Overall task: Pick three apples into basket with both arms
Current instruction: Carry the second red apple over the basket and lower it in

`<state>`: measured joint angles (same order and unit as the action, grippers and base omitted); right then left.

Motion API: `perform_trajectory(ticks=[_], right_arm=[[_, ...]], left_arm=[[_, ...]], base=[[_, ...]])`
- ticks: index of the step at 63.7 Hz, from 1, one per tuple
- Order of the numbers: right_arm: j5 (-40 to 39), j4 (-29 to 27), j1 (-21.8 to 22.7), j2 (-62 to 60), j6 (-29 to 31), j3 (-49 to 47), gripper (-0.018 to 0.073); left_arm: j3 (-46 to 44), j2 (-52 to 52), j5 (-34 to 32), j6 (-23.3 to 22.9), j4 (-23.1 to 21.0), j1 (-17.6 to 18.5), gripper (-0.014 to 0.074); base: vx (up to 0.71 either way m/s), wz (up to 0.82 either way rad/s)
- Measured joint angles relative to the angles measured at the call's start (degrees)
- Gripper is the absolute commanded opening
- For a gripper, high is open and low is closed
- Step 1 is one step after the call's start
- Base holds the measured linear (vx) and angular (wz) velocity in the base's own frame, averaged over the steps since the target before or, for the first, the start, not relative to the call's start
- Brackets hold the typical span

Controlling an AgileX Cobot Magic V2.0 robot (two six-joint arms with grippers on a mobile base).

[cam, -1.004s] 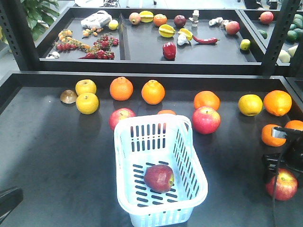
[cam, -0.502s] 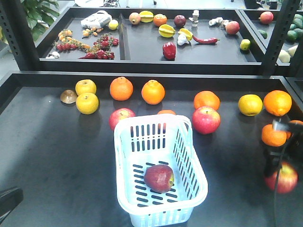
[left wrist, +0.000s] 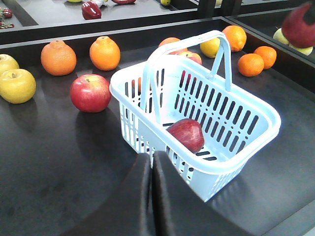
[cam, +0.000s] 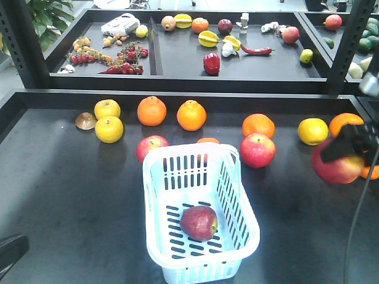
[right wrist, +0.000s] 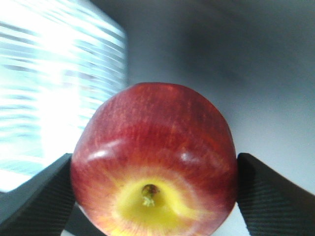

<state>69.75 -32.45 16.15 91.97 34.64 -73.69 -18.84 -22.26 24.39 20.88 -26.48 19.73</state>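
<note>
One apple (cam: 336,167) lifted off table by right claw (cam: 350,144), basket (cam: 237,204) unchanged

The front view looks down across the counter (cam: 71,195). The left wrist view, lower, shares its basket (cam: 201,213). The right wrist view is close-up.

I'm seeing the held red round apple (cam: 337,166) blurring at the front view's right edge, its black gripper (cam: 350,144) partly cut off there.

pale blue slotted basket (cam: 234,177), dark red apple (cam: 199,222), black table (cam: 65,189)
</note>
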Motion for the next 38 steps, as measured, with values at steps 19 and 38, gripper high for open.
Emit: perform_trajectory(ticks=[19, 38], right_arm=[[-0.08, -3.04, -15.04, -2.26, 1.47, 5.54, -0.0005], [-8.12, -5.63, -32.87, -1.81, 3.18, 6.81, -0.0005]], left_arm=[[0.00, 0.00, 0.00, 0.00, 0.00, 0.00, -0.0006], [0.00, 0.00, 0.00, 0.00, 0.00, 0.00, -0.0006]], base=[[0.00, 0.00], [0.00, 0.00]])
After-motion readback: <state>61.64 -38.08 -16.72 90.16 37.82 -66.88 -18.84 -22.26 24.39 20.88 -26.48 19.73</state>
